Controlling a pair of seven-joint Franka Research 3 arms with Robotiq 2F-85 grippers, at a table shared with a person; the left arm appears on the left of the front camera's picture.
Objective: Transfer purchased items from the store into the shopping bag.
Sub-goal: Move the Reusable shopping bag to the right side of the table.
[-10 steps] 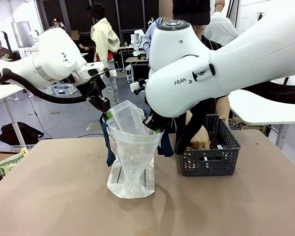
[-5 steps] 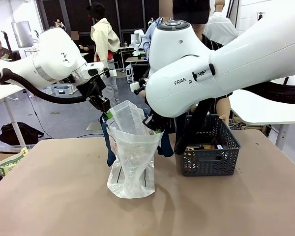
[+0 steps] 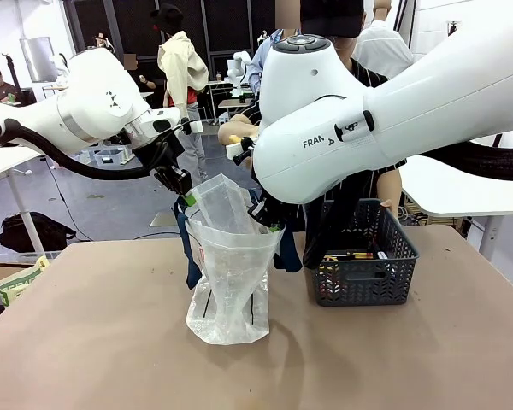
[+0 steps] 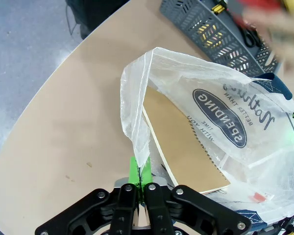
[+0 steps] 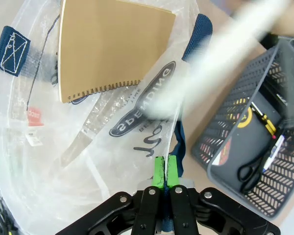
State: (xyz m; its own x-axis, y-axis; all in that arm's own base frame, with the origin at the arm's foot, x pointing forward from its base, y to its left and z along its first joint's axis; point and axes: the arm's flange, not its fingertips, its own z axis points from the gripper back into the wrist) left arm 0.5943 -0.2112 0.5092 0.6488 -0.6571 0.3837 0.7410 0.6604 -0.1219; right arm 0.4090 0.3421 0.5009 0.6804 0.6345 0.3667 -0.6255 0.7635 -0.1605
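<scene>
The clear shopping bag [image 3: 227,282] stands upright on the table, its mouth held apart by both grippers. My left gripper [image 3: 186,198] is shut on the bag's left rim [image 4: 137,147]. My right gripper [image 3: 269,224] is shut on the right rim [image 5: 176,137]. Inside the bag lies a brown spiral notebook [image 4: 181,142] [image 5: 108,44]. More purchased items [image 3: 352,255] [image 5: 257,132], black, yellow and red, lie in the dark basket [image 3: 368,286]. A person's hand [image 3: 238,131] holds something yellowish above the bag, behind my right arm. It is a blur in both wrist views [image 4: 272,22] [image 5: 220,58].
The basket [image 4: 206,22] [image 5: 225,166] stands just right of the bag, near the table's far edge. The person stands behind it. My big white right arm [image 3: 368,128] fills the upper right. Bare table [image 3: 111,342] lies in front and to the left.
The person's hand has left the basket and risen with an item to above the bag's mouth. Both grippers and the bag have stayed put.
</scene>
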